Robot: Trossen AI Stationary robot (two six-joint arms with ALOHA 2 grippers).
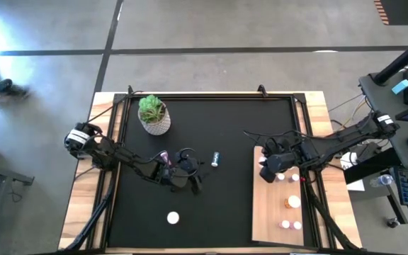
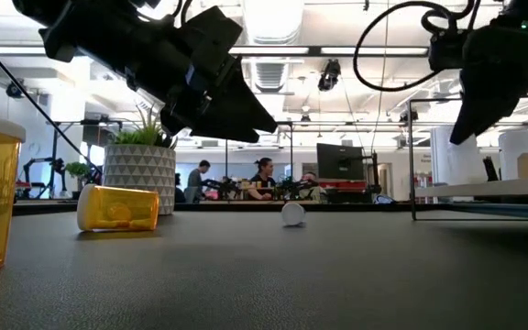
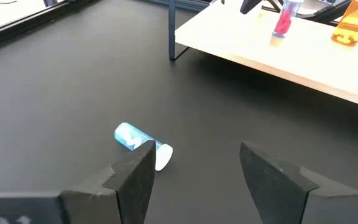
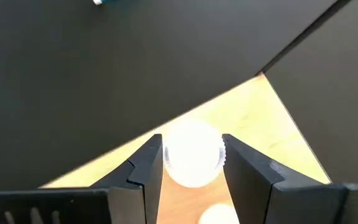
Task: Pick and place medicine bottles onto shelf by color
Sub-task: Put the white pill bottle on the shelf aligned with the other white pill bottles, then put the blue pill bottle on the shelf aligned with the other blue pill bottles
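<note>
From above, the right claw (image 1: 266, 168) hangs over the shelf's (image 1: 264, 219) far corner, with three groups of bottles nearer along the shelf. The left claw (image 1: 190, 170) sits mid-mat, just short of the teal bottle (image 1: 216, 159) lying beyond it, toward the shelf.

At bench level, an orange bottle (image 2: 117, 208) lies toppled before the plant (image 2: 139, 167).

The left wrist shows that claw spread wide and empty.

The right wrist shows its claw closed on a white bottle (image 4: 193, 153) above the shelf edge. Released this close to the edge, I judge it could tip off.
</note>
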